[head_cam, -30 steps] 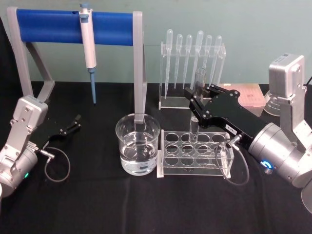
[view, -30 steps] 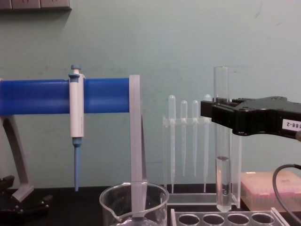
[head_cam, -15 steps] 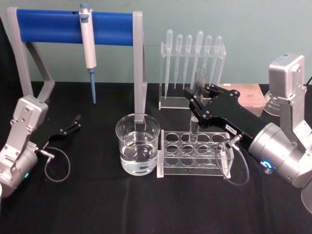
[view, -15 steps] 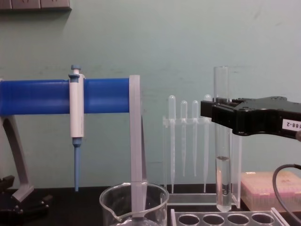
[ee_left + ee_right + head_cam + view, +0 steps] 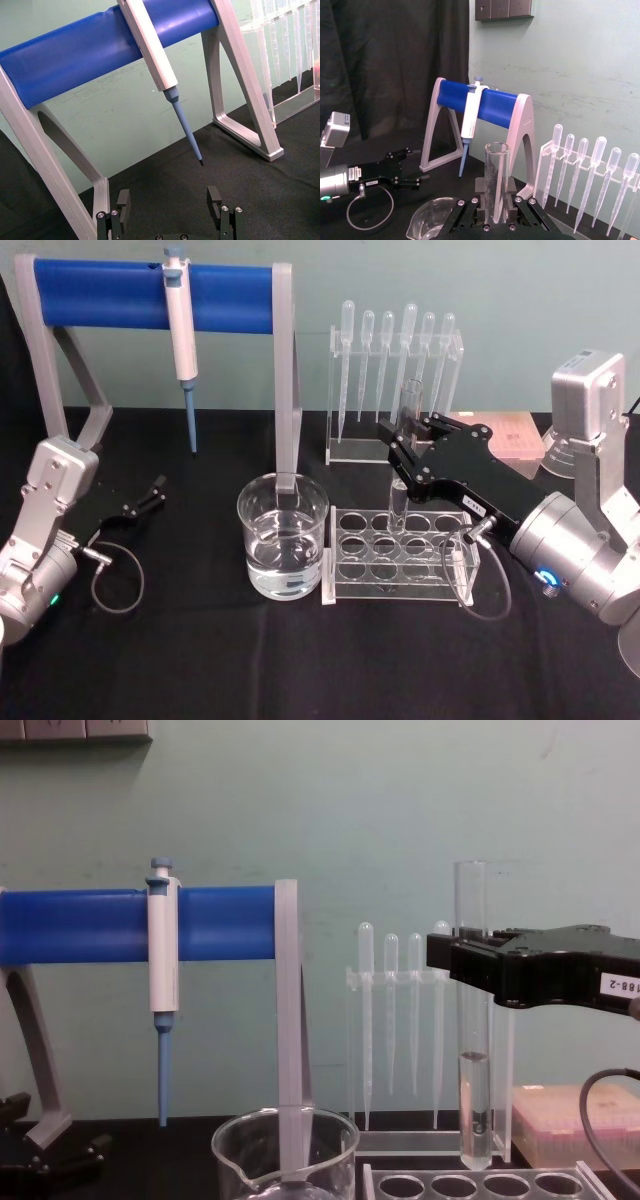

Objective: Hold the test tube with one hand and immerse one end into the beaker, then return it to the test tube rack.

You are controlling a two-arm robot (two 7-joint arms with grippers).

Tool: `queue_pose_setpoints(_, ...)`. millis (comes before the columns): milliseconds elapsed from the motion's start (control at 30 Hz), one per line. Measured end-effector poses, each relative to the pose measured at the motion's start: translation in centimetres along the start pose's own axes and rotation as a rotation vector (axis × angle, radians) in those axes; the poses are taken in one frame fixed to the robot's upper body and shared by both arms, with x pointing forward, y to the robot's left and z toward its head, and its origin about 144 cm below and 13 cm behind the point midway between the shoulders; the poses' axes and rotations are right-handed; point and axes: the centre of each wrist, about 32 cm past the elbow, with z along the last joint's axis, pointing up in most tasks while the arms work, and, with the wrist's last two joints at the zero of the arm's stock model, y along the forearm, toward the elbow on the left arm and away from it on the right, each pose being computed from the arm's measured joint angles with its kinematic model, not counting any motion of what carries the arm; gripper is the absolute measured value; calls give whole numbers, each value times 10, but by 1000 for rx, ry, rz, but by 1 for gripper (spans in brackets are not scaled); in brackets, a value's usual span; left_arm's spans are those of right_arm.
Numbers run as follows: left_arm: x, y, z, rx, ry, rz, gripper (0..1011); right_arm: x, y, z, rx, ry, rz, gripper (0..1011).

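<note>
Your test tube hung upright, pinched mid-length between the fingers of your right gripper, its round end just above the back row of the rack, the beaker at 9 o'clock, and the open-fingered left gripper parked farther out.

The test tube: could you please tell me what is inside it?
Clear liquid fills the lower part of the test tube; above that it looks empty. The right tool, shut on it, covers a short band, hiding that stretch. The left tool sits idle, open.

Clear test tube, black right gripper, blue bar.
</note>
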Motion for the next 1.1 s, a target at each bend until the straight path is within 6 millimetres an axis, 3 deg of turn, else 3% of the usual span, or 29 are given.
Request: queue_pose_setpoints(1100, 0, 0, 0, 0, 0, 0, 1000, 0, 0, 0, 0, 0, 0, 225)
